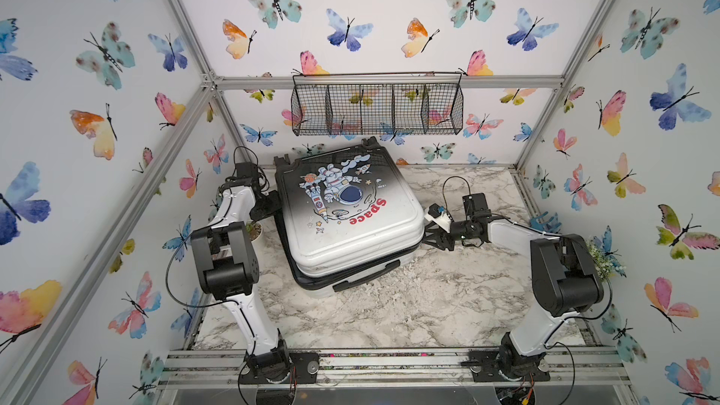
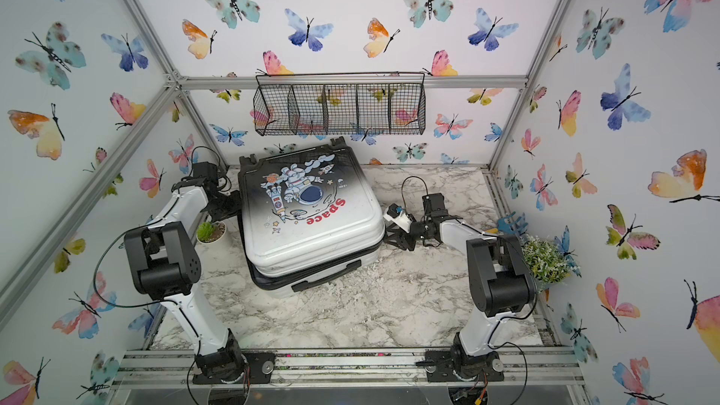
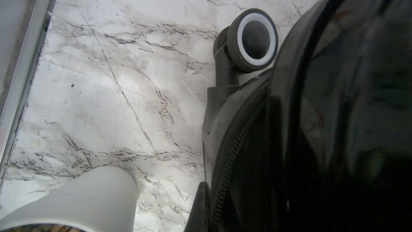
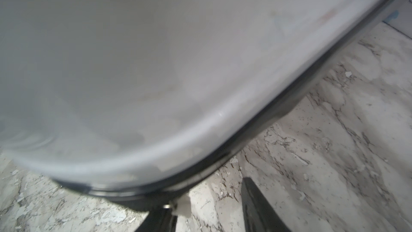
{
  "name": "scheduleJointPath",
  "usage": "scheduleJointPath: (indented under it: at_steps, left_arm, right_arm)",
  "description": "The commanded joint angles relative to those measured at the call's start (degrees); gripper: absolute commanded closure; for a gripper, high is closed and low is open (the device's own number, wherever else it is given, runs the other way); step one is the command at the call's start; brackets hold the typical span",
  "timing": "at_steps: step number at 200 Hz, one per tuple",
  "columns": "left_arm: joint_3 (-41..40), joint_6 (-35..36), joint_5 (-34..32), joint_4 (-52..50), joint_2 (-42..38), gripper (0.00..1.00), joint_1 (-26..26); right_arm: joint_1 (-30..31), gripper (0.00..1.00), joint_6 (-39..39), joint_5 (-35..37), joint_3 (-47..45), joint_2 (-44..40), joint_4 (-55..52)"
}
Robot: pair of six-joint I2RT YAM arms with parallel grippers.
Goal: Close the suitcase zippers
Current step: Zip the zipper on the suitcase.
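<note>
**Suitcase (image 1: 350, 220) flat on worktop (image 1: 428, 305), lid askew; L jaws clenched, R jaws apart**

Suitcase lies print side up on the L-centre part of the marble worktop. Its wheels point twd the back wall and the carry handle (image 1: 366, 276) is on the near side. Upper shell sits askew over the lower one, w/ a dark gap along the near and L edges in both top views.

L jaws are at the case's L edge, by its black end. They are clenched, but what they pinch, if anything, can't be made out. In the L wrist view the zipper track (image 3: 231, 159) runs along the black rim. A white-rimmed wheel (image 3: 254, 39) shows beyond it, and a white pot (image 3: 89, 197) stands close by on the worktop.

R jaws are well above the worktop, just beside the case's R near corner. They are released: the fingers (image 4: 256, 208) stand apart w/ bare worktop between them. R wrist view is blurred and shows silver shell above a dark rim band.

A wire basket (image 1: 378, 107) hangs on the back wall above the case. A leafy plant (image 2: 545, 259) stands at the worktop's R edge.
</note>
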Motion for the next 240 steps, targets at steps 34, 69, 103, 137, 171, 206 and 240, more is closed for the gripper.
scheduleJointPath:
  at_steps: [34,69,103,137,171,206,240]
  left_arm:
    - [-0.89,0.21,-2.88,1.65,2.2,1.0,0.23]
    - [-1.63,0.13,-2.74,1.62,1.8,1.0,0.23]
    - [-2.58,0.21,-2.66,1.73,1.83,1.0,0.2]
    - [-2.57,-0.05,-2.67,1.69,2.2,1.0,0.19]
    - [-2.6,-0.55,-3.3,1.61,2.2,1.0,0.26]
    - [-2.55,-1.95,-3.79,1.54,2.33,1.0,0.62]
    - [-3.66,-5.36,-5.12,1.85,2.37,1.0,0.63]
  right_arm:
    - [4.18,0.62,-1.04,-4.88,0.29,-0.34,-0.96]
    - [5.8,0.65,0.03,-6.27,0.45,-0.65,-1.0]
    - [6.24,0.7,2.53,-8.25,-2.54,-2.9,0.98]
    - [6.67,0.8,3.49,-4.54,-4.82,-5.17,0.9]
    - [6.67,0.89,8.88,0.01,-8.03,-9.15,2.99]
    - [6.96,0.96,14.06,9.0,-14.9,-18.95,6.41]
    - [10.57,0.96,17.32,15.55,-19.53,-27.06,6.95]
